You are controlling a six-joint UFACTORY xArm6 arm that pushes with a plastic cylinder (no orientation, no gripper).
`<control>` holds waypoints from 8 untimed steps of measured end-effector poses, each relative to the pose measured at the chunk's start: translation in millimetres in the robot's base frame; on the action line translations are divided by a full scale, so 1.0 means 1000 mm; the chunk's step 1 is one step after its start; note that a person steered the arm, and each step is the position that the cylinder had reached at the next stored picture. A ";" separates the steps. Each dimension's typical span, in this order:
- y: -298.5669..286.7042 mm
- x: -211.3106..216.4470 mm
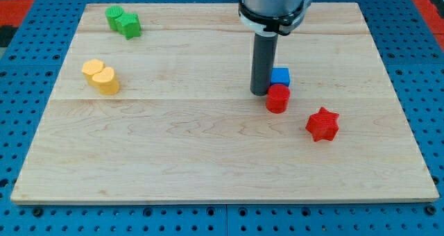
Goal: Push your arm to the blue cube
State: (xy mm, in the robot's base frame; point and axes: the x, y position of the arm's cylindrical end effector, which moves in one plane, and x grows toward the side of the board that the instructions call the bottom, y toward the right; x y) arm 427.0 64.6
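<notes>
The arm carried no gripper, so there was nothing to open, close or grasp with; it ended in 1 dark rod. My tip (260,93) rested on the wooden board (208,159) slightly right of the frame's centre. The blue cube (281,76) stood just to the right of the rod, apparently touching it or very nearly so; the exact contact could not be confirmed. A red cylinder (277,98) sat directly below the blue cube, also beside my tip. A red star-shaped block (322,124) lay further to the lower right, well apart. A green block (123,21) occupied the upper left, and a yellow block (101,77) lay at the left.

Judged status: the approach appeared essentially complete. At most, 1 slight move to the right remained.
</notes>
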 end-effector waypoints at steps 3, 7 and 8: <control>0.016 0.008; 0.062 -0.067; 0.093 -0.055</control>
State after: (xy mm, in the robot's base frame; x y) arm 372.1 158.0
